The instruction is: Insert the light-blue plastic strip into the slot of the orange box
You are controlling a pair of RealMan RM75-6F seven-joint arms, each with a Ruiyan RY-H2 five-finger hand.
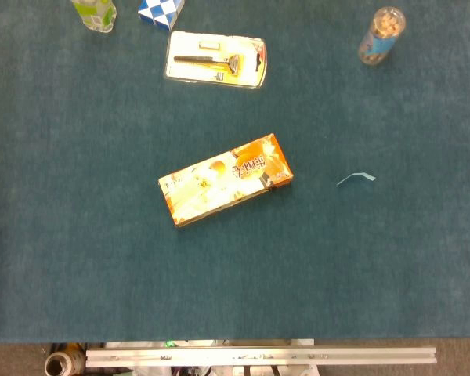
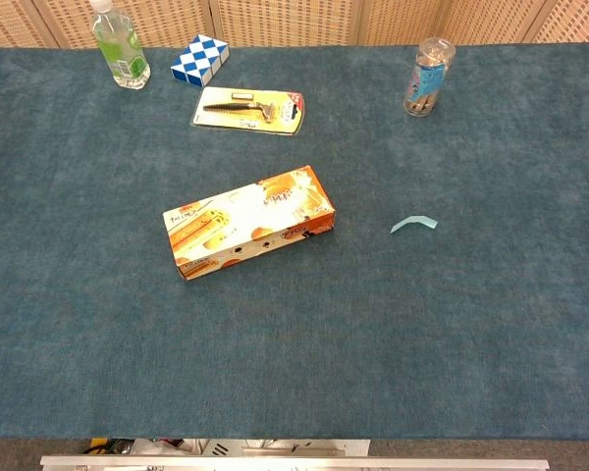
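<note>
**Strip and box apart, hands out of view**

The light-blue plastic strip (image 2: 413, 224) lies slightly arched on the blue tabletop (image 2: 491, 334), toward its right edge. Well apart, near the centre, the orange box (image 2: 248, 234) rests flat and askew; its slot cannot be made out. A razor pack (image 2: 247, 109), bottle (image 2: 119, 46), checkered block (image 2: 199, 59) and clear jar (image 2: 427, 77) line the far edge, probably as distractors. Neither hand shows, so the fingers' state cannot be told.
</note>
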